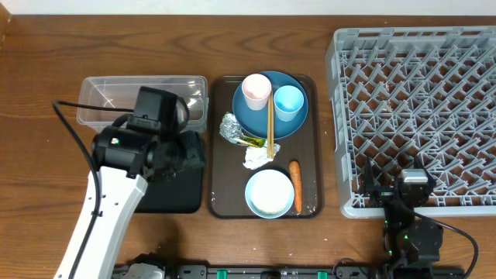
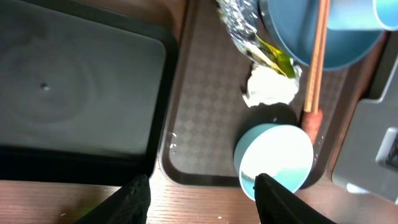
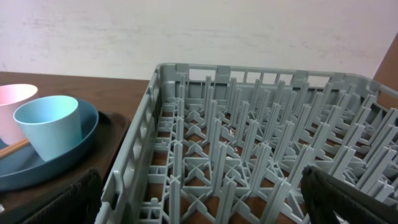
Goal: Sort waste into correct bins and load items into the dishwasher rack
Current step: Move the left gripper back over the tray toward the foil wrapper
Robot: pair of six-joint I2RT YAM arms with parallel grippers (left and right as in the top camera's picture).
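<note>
Left fingers (image 2: 134, 199), parted and empty, hang lower centre over the brown tray (image 2: 205, 124) rim, bowl (image 2: 277, 155) just right, black tray (image 2: 74, 81) upper left. Right fingers (image 3: 351, 199) gape before the rack (image 3: 249, 143).

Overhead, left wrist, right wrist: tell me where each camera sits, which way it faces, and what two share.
Overhead: above the table, facing straight down; left arm and right arm show.
Left wrist: over the brown tray, facing down at the pale-blue bowl; own fingertips show.
Right wrist: low, facing level across the rack; own fingertips show.
Shared: overhead and left wrist both show the bowl.
</note>
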